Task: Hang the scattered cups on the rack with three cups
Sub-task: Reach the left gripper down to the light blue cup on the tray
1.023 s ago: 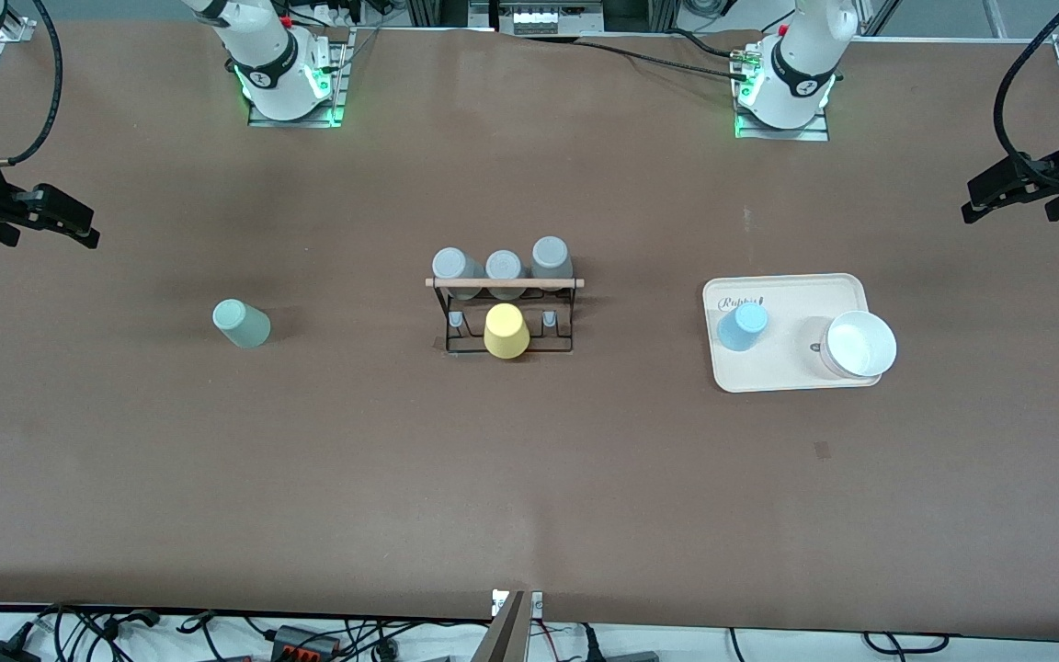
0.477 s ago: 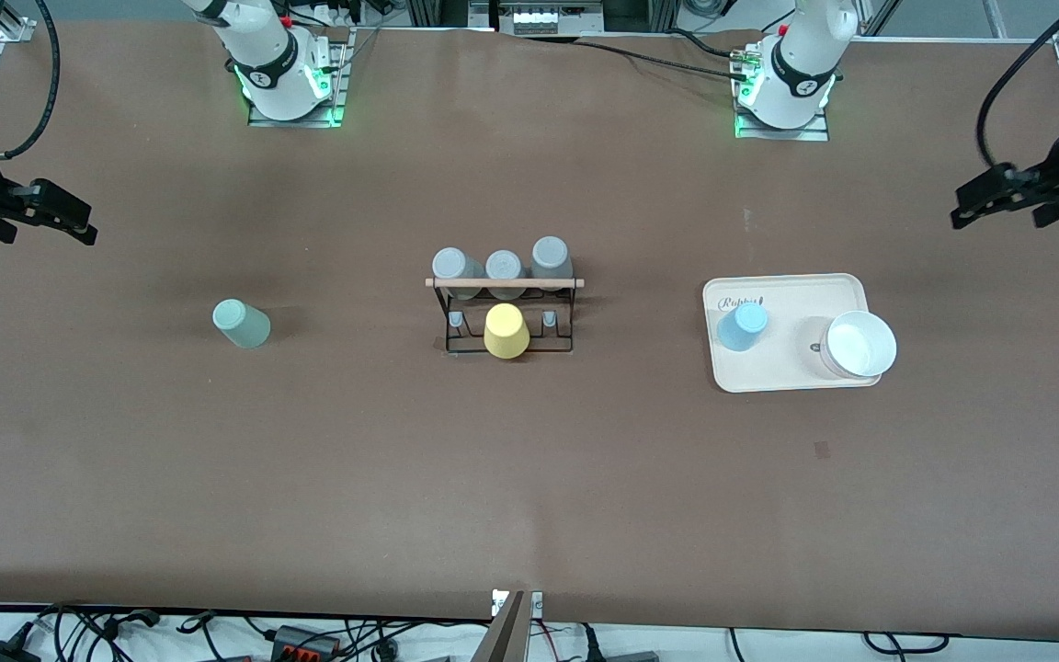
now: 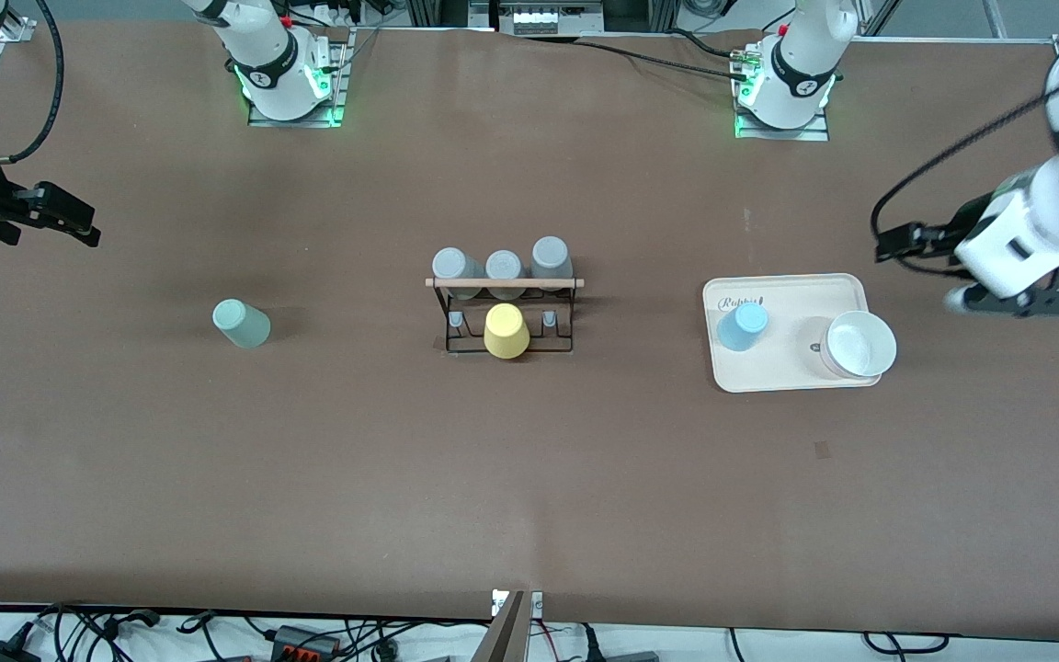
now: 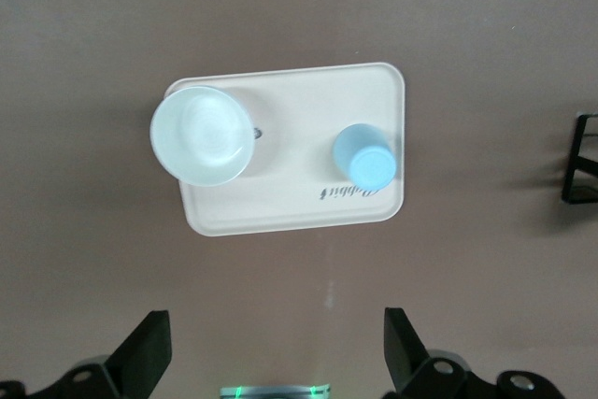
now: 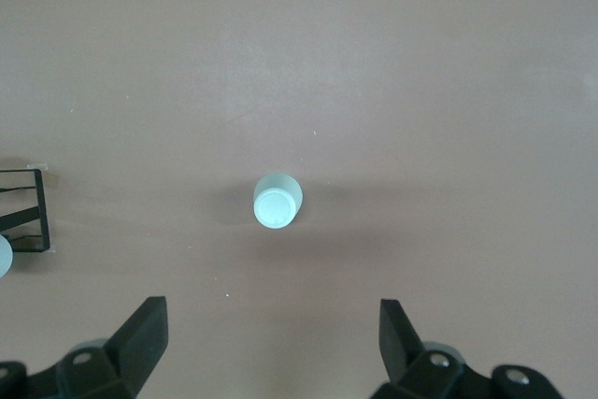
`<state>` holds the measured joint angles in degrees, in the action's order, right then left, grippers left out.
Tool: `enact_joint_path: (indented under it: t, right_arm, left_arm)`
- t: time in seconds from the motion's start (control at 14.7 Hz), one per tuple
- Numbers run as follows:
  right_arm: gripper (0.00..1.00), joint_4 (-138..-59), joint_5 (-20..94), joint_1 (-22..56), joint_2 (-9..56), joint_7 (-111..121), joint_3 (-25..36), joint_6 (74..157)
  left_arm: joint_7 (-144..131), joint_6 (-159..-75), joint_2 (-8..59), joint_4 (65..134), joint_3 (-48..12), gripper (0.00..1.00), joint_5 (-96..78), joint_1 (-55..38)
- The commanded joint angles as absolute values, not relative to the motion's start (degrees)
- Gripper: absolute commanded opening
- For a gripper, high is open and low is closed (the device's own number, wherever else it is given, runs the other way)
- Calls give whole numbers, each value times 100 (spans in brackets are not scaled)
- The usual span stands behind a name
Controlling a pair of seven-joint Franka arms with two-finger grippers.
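Observation:
The pale mint green cup (image 3: 241, 323) stands upside down on the bare table toward the right arm's end; it also shows in the right wrist view (image 5: 277, 200). The light blue cup (image 3: 743, 327) stands upside down on the cream tray (image 3: 791, 375) and shows in the left wrist view (image 4: 365, 155). The black wire rack (image 3: 504, 313) with its wooden rod stands mid-table and holds three grey cups (image 3: 502, 267). My left gripper (image 3: 893, 241) (image 4: 277, 324) is open and empty, in the air beside the tray. My right gripper (image 3: 84, 225) (image 5: 271, 315) is open and empty at the table's right-arm end.
A yellow cup (image 3: 506, 331) sits upside down on the rack's row nearer to the front camera. A white bowl (image 3: 859, 345) (image 4: 201, 135) stands on the tray beside the blue cup. Brown table surface lies between rack, tray and mint cup.
My left arm has swung in from the table's end toward the tray, lower in the front view. My right gripper has barely shifted. The cups have not moved.

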<state>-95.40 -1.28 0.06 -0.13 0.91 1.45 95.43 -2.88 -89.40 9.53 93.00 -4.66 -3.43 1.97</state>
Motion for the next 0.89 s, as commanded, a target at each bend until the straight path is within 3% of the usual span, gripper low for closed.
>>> enact_joint_path:
  t: [0.0, 0.41, 0.82]
  right_arm:
    - [100, -9527, -70, -9, 0, 176, 114, 9527]
    - [100, -9527, -114, -9, 9, 185, 114, 9527]
    - [100, -9519, -114, 9, 9, 185, 114, 9527]
  left_arm:
    - [-623, -9603, 941, 9929, -605, 100, -501, 220]
    - [-1256, -11686, 1010, 11450, -1045, 100, -501, 220]
    - [-1573, -13234, 1476, 12286, -1248, 100, -492, 62]
